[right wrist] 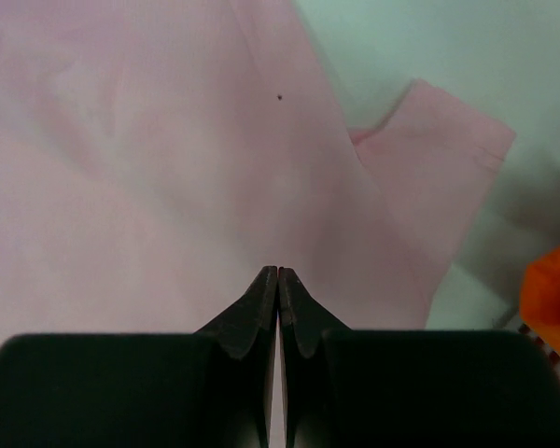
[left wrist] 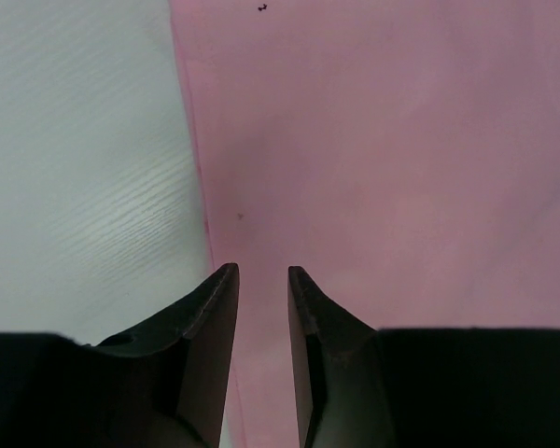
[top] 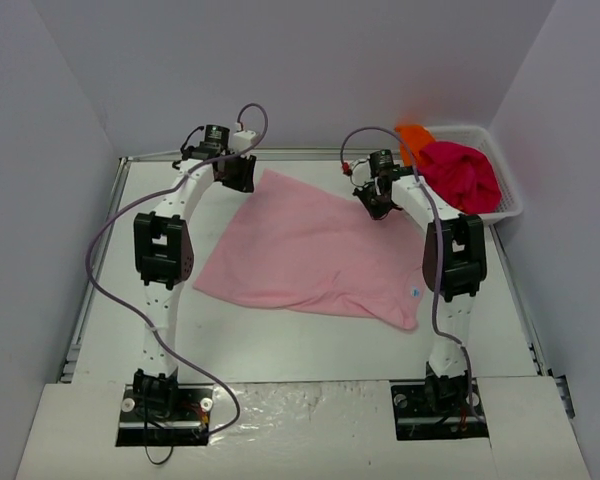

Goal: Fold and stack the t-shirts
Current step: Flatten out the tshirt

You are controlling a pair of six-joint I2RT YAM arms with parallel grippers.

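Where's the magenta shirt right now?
In the top view, the magenta shirt lies bunched in the white basket at the far right, with the orange shirt left of it.

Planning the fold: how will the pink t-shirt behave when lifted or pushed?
Likely floppy: the pink t-shirt lies flat with soft creases, so it should drape. Probably light, being thin cloth. Pushed, it may bunch on the table.

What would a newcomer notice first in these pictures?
A light pink cloth t-shirt lies spread in the middle of the white table. At the far right corner, a white plastic mesh basket holds a magenta-red cloth bundle and an orange cloth. The left gripper and right gripper hang over its far edge.
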